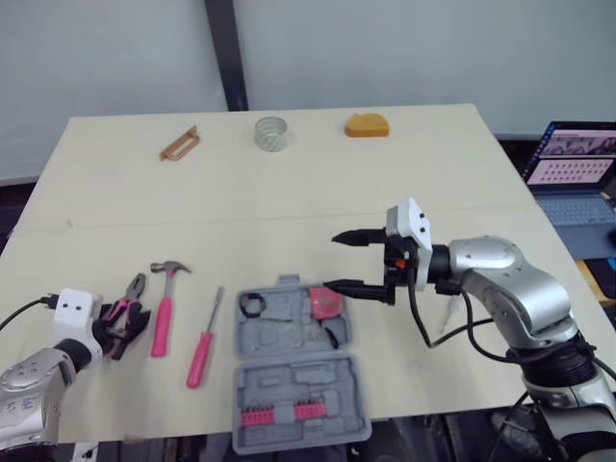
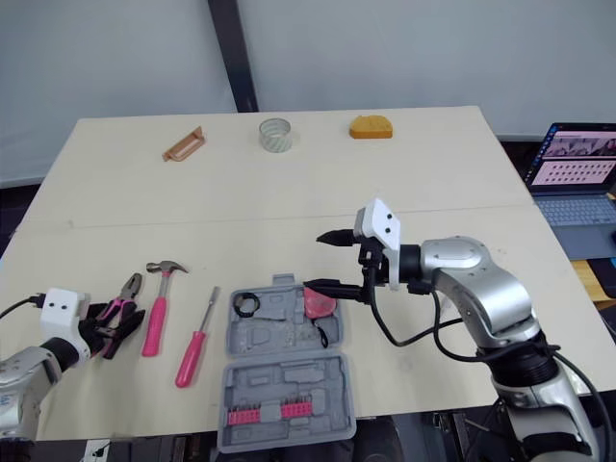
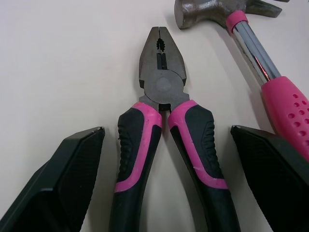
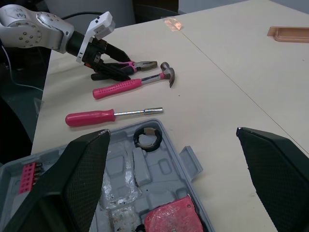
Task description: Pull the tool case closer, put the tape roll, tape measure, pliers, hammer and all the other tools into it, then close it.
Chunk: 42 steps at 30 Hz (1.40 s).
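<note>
The grey tool case (image 1: 294,385) lies open at the table's near edge, holding a black ring (image 1: 252,304), a pink tape measure (image 1: 325,301) and pink bits (image 1: 279,415). Left of it lie a pink screwdriver (image 1: 205,342), a pink-handled hammer (image 1: 164,303) and pink-and-black pliers (image 3: 164,92). My left gripper (image 1: 130,327) is open, its fingers (image 3: 72,169) on either side of the pliers' handles. Over the case's far right corner hovers my right gripper (image 1: 332,261), open and empty, high above the table. A clear tape roll (image 1: 272,133) stands at the far edge.
A copper-coloured flat piece (image 1: 180,143) and an orange object (image 1: 368,125) lie along the table's far edge beside the clear roll. An open laptop (image 1: 577,173) sits off the table to the right. A seam crosses the tabletop (image 1: 241,221) mid-way.
</note>
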{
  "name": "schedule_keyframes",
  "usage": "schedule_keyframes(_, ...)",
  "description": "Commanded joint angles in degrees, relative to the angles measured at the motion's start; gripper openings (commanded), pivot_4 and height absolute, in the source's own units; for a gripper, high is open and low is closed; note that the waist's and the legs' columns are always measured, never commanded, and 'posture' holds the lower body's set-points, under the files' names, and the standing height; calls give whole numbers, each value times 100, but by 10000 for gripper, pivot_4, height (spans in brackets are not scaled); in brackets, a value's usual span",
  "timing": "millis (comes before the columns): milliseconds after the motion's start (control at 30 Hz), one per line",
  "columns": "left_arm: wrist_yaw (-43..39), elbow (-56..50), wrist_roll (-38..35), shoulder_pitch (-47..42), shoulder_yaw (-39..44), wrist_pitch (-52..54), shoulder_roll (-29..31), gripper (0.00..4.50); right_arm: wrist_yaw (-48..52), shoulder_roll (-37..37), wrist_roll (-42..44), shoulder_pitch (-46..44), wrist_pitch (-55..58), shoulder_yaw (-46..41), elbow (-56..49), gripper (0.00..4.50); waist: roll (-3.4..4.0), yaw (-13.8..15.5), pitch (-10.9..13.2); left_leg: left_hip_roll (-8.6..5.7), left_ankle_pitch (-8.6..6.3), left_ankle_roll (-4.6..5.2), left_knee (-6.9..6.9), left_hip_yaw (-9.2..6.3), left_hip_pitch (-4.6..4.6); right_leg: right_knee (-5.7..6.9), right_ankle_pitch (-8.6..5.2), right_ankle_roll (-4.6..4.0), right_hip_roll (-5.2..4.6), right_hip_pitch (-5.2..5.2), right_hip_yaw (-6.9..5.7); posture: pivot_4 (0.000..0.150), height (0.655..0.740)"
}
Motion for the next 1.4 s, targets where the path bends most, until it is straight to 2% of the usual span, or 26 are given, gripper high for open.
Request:
schedule_keyframes(33,117,150,98,152,37,226,43,42561,76,-5,38,-53,-37,-67,-147,44831,0,-23,0,0,0,0,0,0,0,0,0,0,0,0,0,1500,7400)
schedule_keyframes(100,189,168,139,153,33,259,36,37011,67,2,42,-54,-29,-66,-160,45000,0,-32,0,0,0,0,0,0,0,0,0,0,0,0,0,1500,7400)
schedule_keyframes(167,198,155,134,181,37,276,21,26958,60,5,47,-47,-19,-65,-177,45000,1,-33,0,1,0,0,-1,0,1,1,0,0,0,0,0,1500,7400)
schedule_keyframes(200,196,150,127,188,39,284,17,23923,58,8,47,-47,-18,-63,-179,45000,3,-38,0,1,0,0,-2,0,1,1,0,0,0,0,0,1500,7400)
schedule_keyframes(700,233,-5,25,94,495,238,261,23995,313,169,178,-399,-37,-29,-140,45000,4,-58,1,7,-2,-3,-10,20,1,12,1,-4,0,-27,-1,1500,7400)
schedule_keyframes(800,-5,-259,-80,-66,537,331,545,23995,483,156,227,-555,-25,-29,-120,45000,-4,-49,4,7,-3,-5,-8,24,-15,14,2,-5,0,-43,-1,1500,7400)
schedule_keyframes(900,-340,-319,-52,-278,389,264,869,23995,649,162,216,-724,-52,-17,-14,45000,-13,-35,5,8,-2,-6,20,25,-68,43,6,-12,0,-96,-3,1500,7400)
schedule_keyframes(1133,-2041,-454,-107,-1725,-710,-234,1670,23995,898,400,-25,-1499,-228,199,583,45000,-18,-36,6,7,-1,-7,26,24,-82,42,9,-16,-1,-104,-12,1500,7400)
schedule_keyframes(1267,-2938,-539,67,-2689,-1705,-517,1681,23995,996,532,-251,-1903,-255,465,764,45000,-17,-90,6,7,-1,-7,20,30,-83,45,10,-15,-1,-112,-21,1500,7400)
schedule_keyframes(1400,-3630,-581,208,-3456,-2577,-638,1464,23995,1034,445,-1063,-2280,-456,1099,1045,45000,-17,-167,7,7,-1,-7,17,37,-84,50,10,-16,-1,-123,-28,1500,7400)
